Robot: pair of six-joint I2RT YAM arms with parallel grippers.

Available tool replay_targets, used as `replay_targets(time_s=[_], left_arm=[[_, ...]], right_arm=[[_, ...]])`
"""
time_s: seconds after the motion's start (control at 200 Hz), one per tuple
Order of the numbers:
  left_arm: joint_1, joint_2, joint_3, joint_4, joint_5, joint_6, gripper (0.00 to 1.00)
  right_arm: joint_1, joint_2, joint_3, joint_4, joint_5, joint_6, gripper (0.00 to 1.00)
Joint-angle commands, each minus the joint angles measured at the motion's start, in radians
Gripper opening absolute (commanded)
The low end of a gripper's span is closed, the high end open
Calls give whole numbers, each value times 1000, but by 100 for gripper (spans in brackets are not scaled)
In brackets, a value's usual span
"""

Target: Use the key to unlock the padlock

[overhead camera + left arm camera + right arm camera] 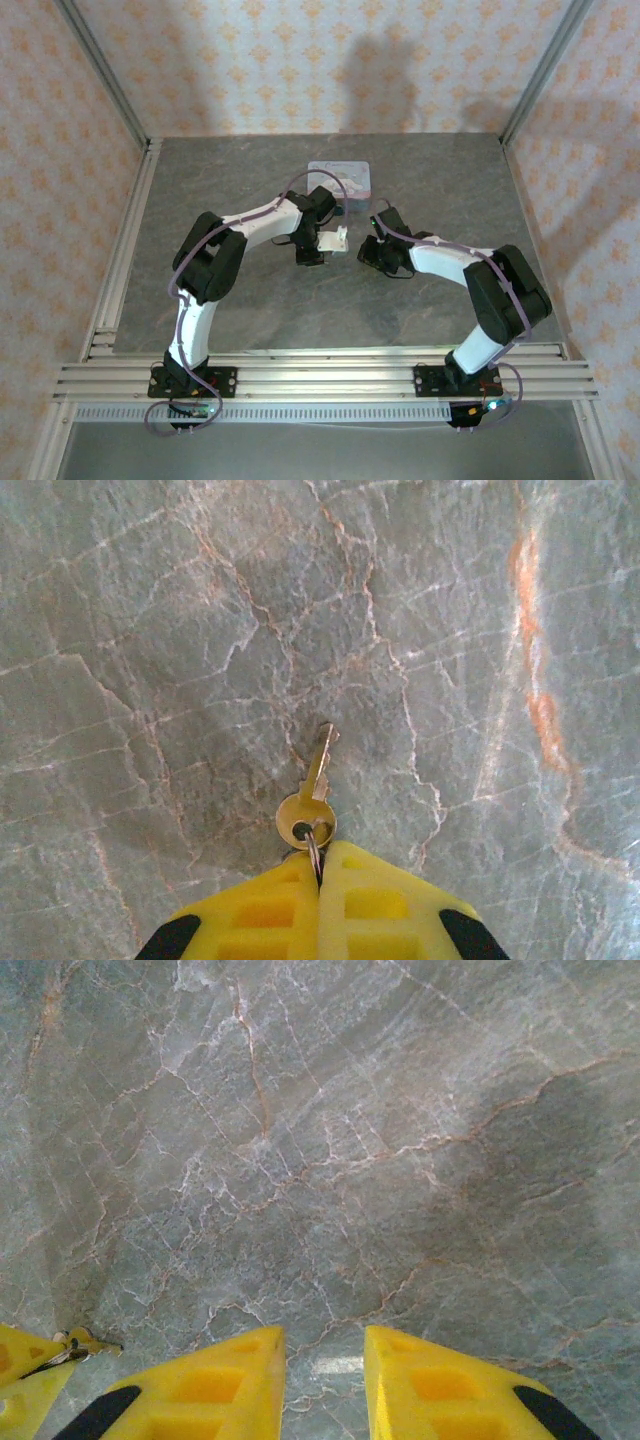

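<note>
We are looking down on a grey marbled table [450, 200] boxed in by walls [300, 60] papered in a pale orange pattern. Metal rails [320, 380] are running along the near edge, where both arms are bolted. A light-blue printed tin [338, 176] is sitting toward the far middle of the table, just behind the left arm's wrist. The two arms are bending inward, so the left gripper [338, 239] and the right gripper [367, 245] are facing each other near the table's centre. They are close but apart, with a short gap of bare stone between them.

From the left wrist, we are seeing that gripper's yellow fingers [260, 915] pressing tight together, with no gap between them. They are pinching a thin metal ring [314, 850], and the key [316, 780] is sticking out from it just beyond the fingertips. The key is small and pale brass-silver. Its round head is pierced by the ring, and its narrow notched blade is pointing away from the fingers and leaning slightly to the right. We cannot tell whether its tip is touching the stone.

From the right wrist, we are seeing that gripper's fingers [230, 1385] standing well apart over the table and holding nothing. The key and the left fingers are showing at that view's lower left corner.
</note>
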Motion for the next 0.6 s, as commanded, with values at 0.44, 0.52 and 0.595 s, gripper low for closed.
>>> replay_targets(time_s=[0.44,0.52,0.595], left_arm=[[83,-66,-13,-16,224,-221,0],[83,-64,-10,-23,223,-232,0],[86,-65,-13,-23,228,-240,0]], right_arm=[[-3,-75,-113,213,-68,122,29],[-3,-76,-118,238,-80,133,29],[-3,-75,-124,256,-86,143,29]])
